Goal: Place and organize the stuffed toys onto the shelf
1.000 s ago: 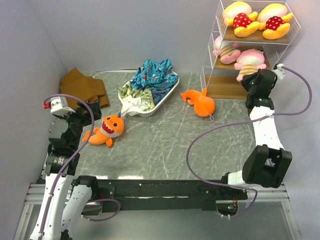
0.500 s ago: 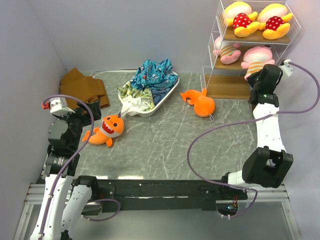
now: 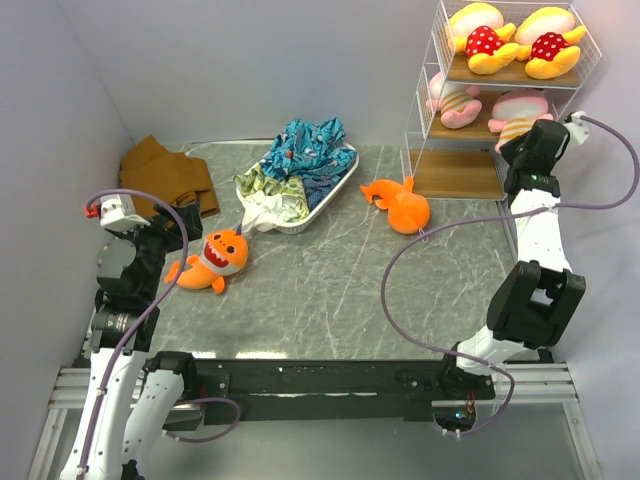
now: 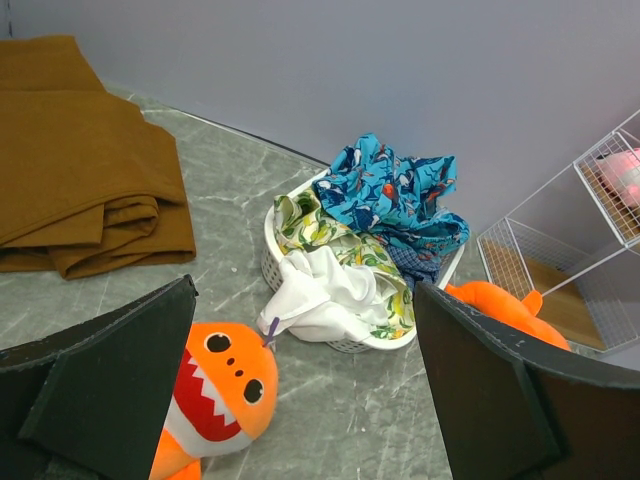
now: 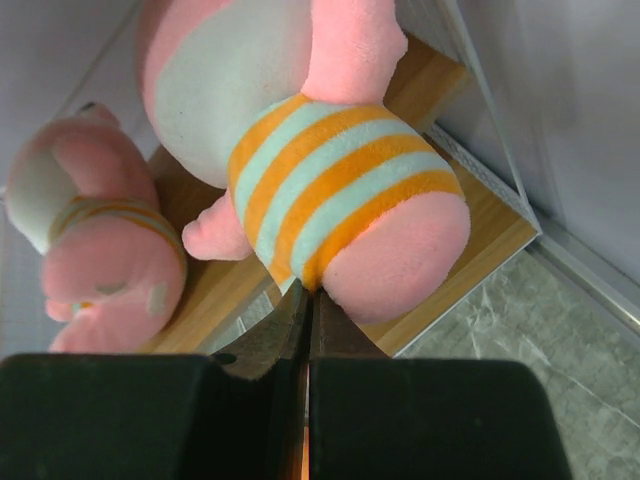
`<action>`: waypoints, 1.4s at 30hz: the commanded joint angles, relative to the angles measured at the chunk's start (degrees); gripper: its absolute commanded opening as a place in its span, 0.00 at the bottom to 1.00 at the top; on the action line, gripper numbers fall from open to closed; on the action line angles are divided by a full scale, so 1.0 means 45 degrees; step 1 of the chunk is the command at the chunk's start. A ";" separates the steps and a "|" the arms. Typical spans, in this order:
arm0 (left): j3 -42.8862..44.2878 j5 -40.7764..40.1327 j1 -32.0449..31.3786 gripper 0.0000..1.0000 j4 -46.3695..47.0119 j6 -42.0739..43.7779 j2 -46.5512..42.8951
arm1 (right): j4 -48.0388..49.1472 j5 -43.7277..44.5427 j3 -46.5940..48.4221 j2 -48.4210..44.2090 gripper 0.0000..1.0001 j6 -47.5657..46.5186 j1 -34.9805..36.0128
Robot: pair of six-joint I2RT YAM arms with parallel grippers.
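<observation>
Pink toy (image 5: 340, 200) clamped in right pincer (image 5: 305, 300); left pincer (image 4: 302, 290) apart above marbled grey table (image 3: 330, 285).

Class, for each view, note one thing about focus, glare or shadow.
Top external: even light, pale sheen on the table at its near edge. Left wrist: open left gripper looms dark, little detail; orange shark sharp. Right wrist: shut right gripper a dark mass; striped pink toy crisp.

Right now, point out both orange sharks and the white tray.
Left orange shark (image 3: 222, 253): top external view, its face.
Right orange shark (image 3: 405, 210): top external view, its body.
White tray (image 4: 268, 262): left wrist view, side wall.
</observation>
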 commanded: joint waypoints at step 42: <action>0.0151 0.0037 -0.0105 0.96 0.0175 0.0344 0.0182 | 0.2439 -0.3281 0.3740 0.3368 0.35 -0.1027 -0.0263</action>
